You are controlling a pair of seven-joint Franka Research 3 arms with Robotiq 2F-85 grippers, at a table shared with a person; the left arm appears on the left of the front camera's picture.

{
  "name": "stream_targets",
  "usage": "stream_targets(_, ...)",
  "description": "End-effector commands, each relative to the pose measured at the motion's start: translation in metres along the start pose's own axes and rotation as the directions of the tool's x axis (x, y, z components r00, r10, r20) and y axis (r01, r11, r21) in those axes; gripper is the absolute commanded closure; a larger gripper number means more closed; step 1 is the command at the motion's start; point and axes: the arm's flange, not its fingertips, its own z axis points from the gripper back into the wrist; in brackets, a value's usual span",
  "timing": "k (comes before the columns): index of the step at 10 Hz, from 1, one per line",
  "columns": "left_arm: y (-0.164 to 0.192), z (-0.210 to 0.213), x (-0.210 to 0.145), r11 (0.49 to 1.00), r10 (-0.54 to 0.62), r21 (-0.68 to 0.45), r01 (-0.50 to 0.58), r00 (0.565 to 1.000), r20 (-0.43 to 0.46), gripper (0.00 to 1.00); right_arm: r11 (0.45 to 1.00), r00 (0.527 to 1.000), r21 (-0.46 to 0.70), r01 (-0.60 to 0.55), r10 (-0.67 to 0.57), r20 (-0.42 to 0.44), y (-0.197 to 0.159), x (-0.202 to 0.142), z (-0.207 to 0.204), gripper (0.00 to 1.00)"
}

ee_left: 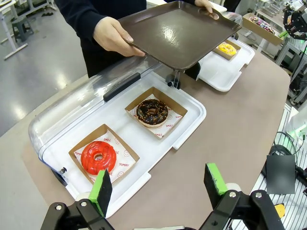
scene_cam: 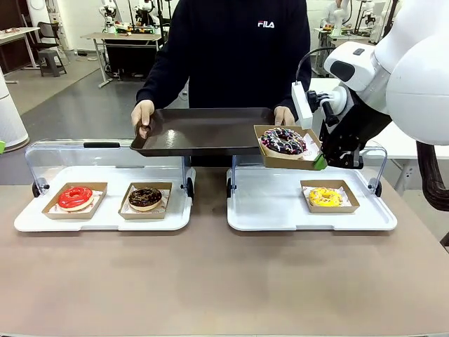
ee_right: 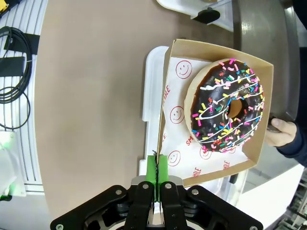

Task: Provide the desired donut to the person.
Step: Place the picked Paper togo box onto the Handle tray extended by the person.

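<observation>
The jaws of the right gripper [scene_cam: 320, 163] are closed on the wall of a cardboard box [scene_cam: 289, 160] carrying the sprinkled chocolate donut [scene_cam: 283, 140]. The box is held in the air above the right display case [scene_cam: 266, 203], just beside the end of the brown tray [scene_cam: 200, 131] held in both hands by the person [scene_cam: 235, 49]. Contact between box and tray cannot be determined. The left gripper [ee_left: 160, 184] hangs with jaws wide open and empty over the tabletop [ee_left: 230, 124], near a red donut [ee_left: 98, 157].
</observation>
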Motion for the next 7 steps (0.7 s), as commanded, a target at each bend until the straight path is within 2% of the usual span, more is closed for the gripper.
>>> stream_targets(1,0.002,0.001,-0.002,1.0,-0.015,-0.01,0.015,1.0,0.011,0.0,1.0,1.0,0.0,0.0,0.0,0.0,0.0,0.0,0.0,0.98)
stream_targets(3,0.002,0.001,-0.002,1.0,-0.015,-0.01,0.015,1.0,0.011,0.0,1.0,1.0,-0.003,0.004,-0.004,-0.009,-0.005,0.003,0.001,0.98)
stream_targets(5,0.002,0.001,-0.002,1.0,-0.015,-0.01,0.015,1.0,0.011,0.0,0.998,0.996,0.001,0.07,-0.069,-0.049,-0.062,0.047,0.0,0.98)
stream_targets(7,0.002,0.001,-0.002,1.0,-0.015,-0.01,0.015,1.0,0.011,0.0,0.993,0.992,0.013,0.119,-0.118,-0.038,-0.104,0.073,-0.016,0.98)
